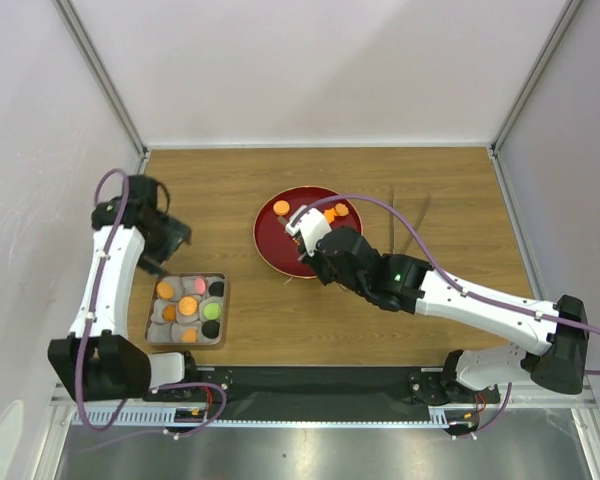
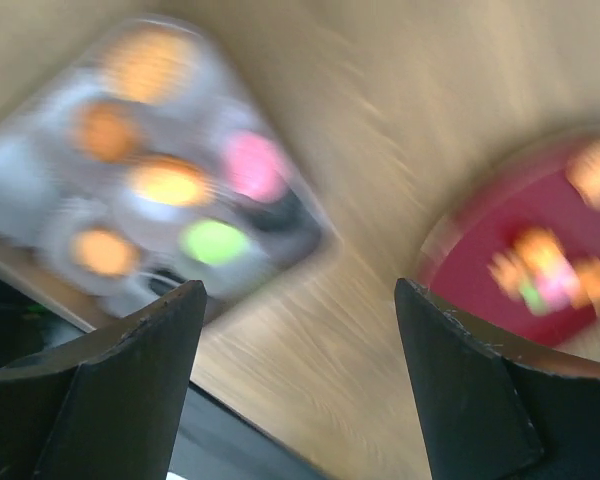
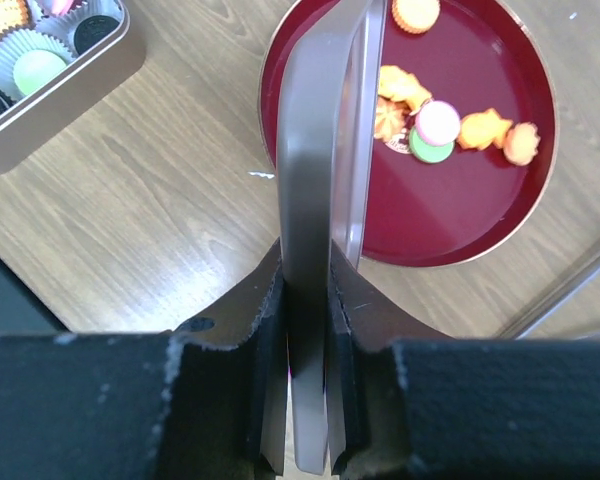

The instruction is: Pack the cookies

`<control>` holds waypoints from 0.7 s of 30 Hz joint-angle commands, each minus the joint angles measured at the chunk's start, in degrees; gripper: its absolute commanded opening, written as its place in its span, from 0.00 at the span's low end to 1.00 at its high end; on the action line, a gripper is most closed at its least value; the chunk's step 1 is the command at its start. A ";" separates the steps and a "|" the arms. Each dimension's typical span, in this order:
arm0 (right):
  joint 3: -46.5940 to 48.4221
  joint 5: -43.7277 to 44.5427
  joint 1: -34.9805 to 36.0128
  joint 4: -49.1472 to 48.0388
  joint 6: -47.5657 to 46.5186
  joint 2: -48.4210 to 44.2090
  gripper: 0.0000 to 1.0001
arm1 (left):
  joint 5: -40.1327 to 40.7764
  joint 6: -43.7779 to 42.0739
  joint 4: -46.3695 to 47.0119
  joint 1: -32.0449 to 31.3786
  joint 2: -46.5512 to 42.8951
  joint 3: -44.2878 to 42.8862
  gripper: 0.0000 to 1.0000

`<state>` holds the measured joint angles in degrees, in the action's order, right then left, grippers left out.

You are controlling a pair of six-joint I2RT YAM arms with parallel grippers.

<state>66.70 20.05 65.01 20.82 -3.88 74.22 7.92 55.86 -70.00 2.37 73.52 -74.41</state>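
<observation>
**Two grippers, one lid point(image 3: 315, 150) pinched edge-on**

Your right gripper point(image 3: 305, 300) is clamped on the thin rim of the metallic lid; the lid stands on edge in front of it, over the near-left part of the red plate point(image 3: 480, 215). Your left gripper point(image 2: 300, 295) has its jaws spread wide with nothing between them; it hangs above the table point(image 3: 160, 200) just beyond the tin point(image 3: 70, 85); its own view is blurred. Some cookies point(image 3: 440, 130) lie on the plate, orange ones beside a pink one stacked on a green one; others sit in paper cups inside the tin.
</observation>
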 commanded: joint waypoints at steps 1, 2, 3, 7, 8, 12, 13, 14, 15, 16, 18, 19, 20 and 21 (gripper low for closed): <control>3.26 -4.32 -1.64 -0.52 2.82 -1.88 0.00 | 7.44 -1.02 -0.58 8.15 -4.69 6.01 0.83; 3.26 -4.84 -1.99 -0.52 3.00 -1.88 0.00 | 9.02 -0.14 -0.93 9.31 -5.39 6.82 0.83; 3.44 -5.81 -2.17 -0.43 3.00 -1.79 0.00 | 10.61 0.56 -0.93 10.62 -6.10 7.78 0.84; 3.97 -7.48 -3.40 -0.25 3.44 -1.70 0.00 | 9.67 1.63 1.17 17.22 -7.86 13.14 0.84; 4.14 -8.18 -3.92 -0.17 3.61 -1.62 0.00 | 9.05 1.54 2.48 19.66 -7.60 14.02 0.84; 4.93 -9.94 -4.98 0.71 3.62 -1.62 0.00 | 7.99 1.98 4.60 23.64 -6.37 17.01 0.84; 5.11 -10.12 -5.07 1.15 3.53 -1.62 0.00 | 7.72 2.24 5.13 24.95 -6.11 18.15 0.84; 5.28 -10.12 -5.33 1.33 3.44 -1.70 0.00 | 6.85 2.41 6.53 25.57 -5.67 18.94 0.84; 5.29 -10.30 -5.68 1.42 3.35 -1.71 0.00 | 6.32 2.42 7.24 26.27 -5.40 19.65 0.84; 5.29 -10.65 -6.12 1.59 3.35 -1.88 0.00 | 5.97 2.42 7.85 27.50 -4.97 20.70 0.84; 5.46 -11.52 -6.74 1.77 3.53 -1.97 0.00 | 5.70 2.33 9.26 28.21 -3.03 21.32 0.83; 5.46 -11.79 -7.09 1.86 3.44 -2.23 0.00 | 5.79 2.07 9.53 28.65 -2.33 21.76 0.83; 5.29 -12.05 -7.35 1.86 3.44 -2.23 0.00 | 5.70 1.89 10.57 29.00 -1.45 22.03 0.84; 5.37 -12.14 -7.53 1.86 3.44 -2.23 0.00 | 5.44 1.71 11.19 29.44 -1.10 22.38 0.84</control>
<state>69.30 9.32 58.24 23.16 -0.82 74.13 14.20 56.99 -62.70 30.41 71.31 -52.86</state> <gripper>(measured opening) 0.190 0.834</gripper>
